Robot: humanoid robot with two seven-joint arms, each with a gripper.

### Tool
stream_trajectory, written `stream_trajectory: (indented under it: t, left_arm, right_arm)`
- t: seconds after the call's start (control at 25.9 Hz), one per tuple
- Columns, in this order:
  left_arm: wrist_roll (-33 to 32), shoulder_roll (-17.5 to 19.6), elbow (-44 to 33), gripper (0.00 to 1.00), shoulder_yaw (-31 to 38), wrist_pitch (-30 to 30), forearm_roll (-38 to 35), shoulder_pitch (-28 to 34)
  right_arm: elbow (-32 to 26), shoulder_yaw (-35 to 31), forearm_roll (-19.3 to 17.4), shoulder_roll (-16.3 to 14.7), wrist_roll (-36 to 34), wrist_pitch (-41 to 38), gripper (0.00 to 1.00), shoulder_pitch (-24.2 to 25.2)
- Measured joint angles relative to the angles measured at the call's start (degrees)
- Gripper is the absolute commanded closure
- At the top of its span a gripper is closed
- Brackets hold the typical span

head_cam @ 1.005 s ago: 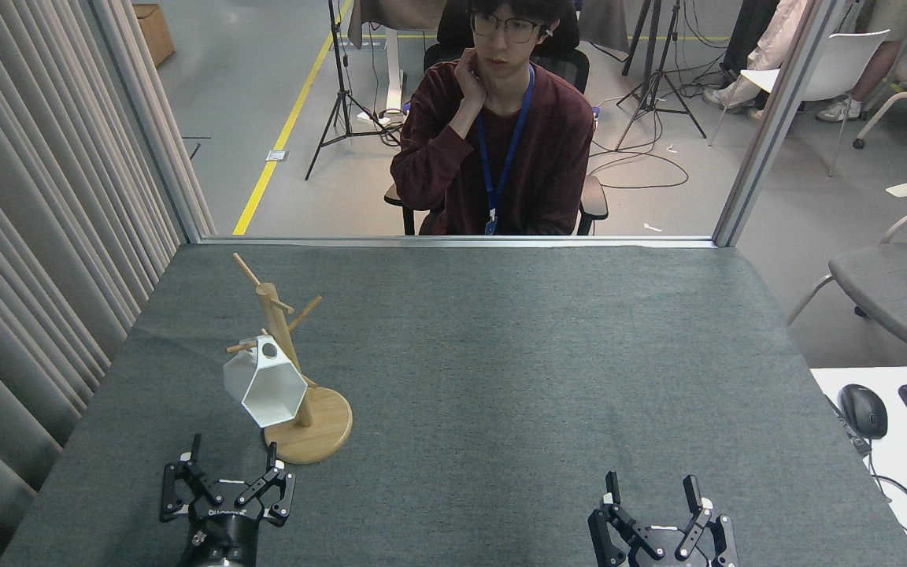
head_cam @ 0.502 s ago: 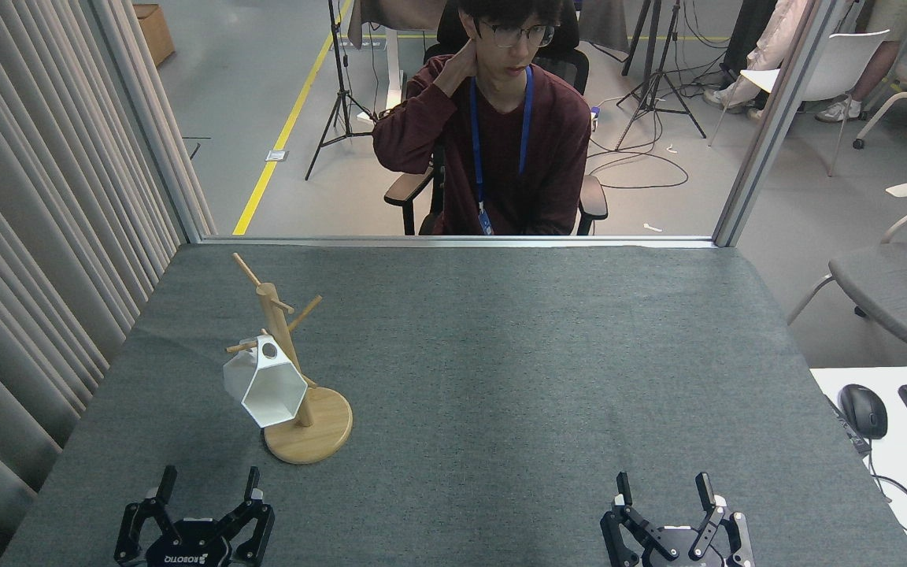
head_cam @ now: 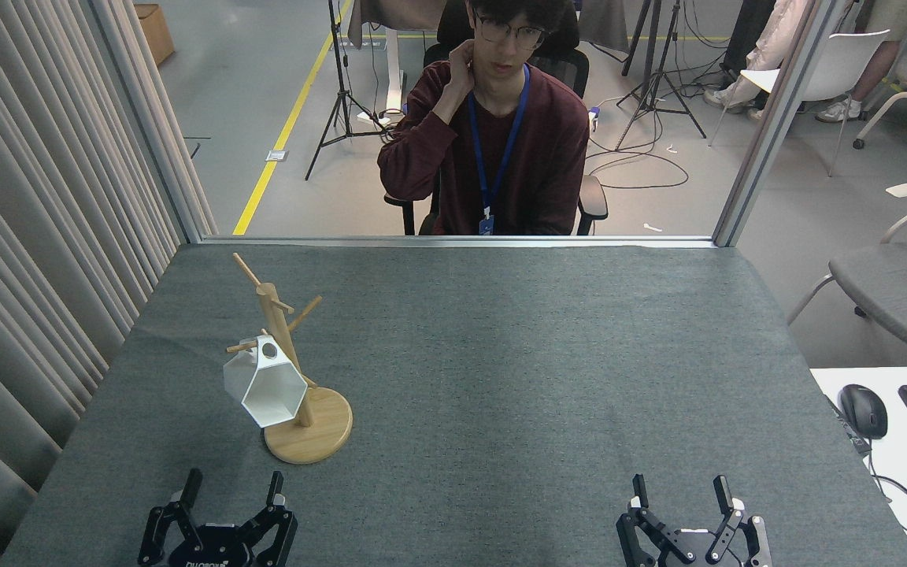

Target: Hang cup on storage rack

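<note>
The small white matte hexagonal cup (head_cam: 264, 387) hangs by its pierced tab on the light wooden mug tree (head_cam: 294, 378), looking light, rigid, chippable, best pinched across flat walls; both grippers' fingers spread, empty.

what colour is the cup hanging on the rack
White, matte; the cup shows best in the head view, hanging on the light wooden rack.

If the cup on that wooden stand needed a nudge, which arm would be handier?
The left. Its gripper sits open just in front of the storage rack, where the cup already hangs. The right gripper, also open, is far across the table.
</note>
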Motion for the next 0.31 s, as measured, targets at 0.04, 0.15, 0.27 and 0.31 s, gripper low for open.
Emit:
stream_trajectory:
  t: [0.04, 0.15, 0.27, 0.31]
  left_arm:
    - [0.02, 0.0, 0.0, 0.0, -0.34, 0.22, 0.0, 0.02]
    - [0.07, 0.0, 0.0, 0.0, -0.95, 0.7, -0.01, 0.02]
    - [0.08, 0.0, 0.05, 0.0, -1.17, 0.9, -0.03, 0.02]
    - [0.08, 0.0, 0.06, 0.0, -1.21, 0.93, -0.04, 0.02]
  right_arm:
    - [-0.06, -0.03, 0.03, 0.04, 0.0, 0.03, 0.01, 0.34]
    - [-0.19, -0.08, 0.07, 0.16, -0.02, 0.13, 0.01, 1.21]
    - [-0.26, -0.11, 0.1, 0.21, -0.02, 0.32, 0.01, 1.86]
    - [-0.28, -0.12, 0.12, 0.2, -0.02, 0.33, 0.01, 1.99]
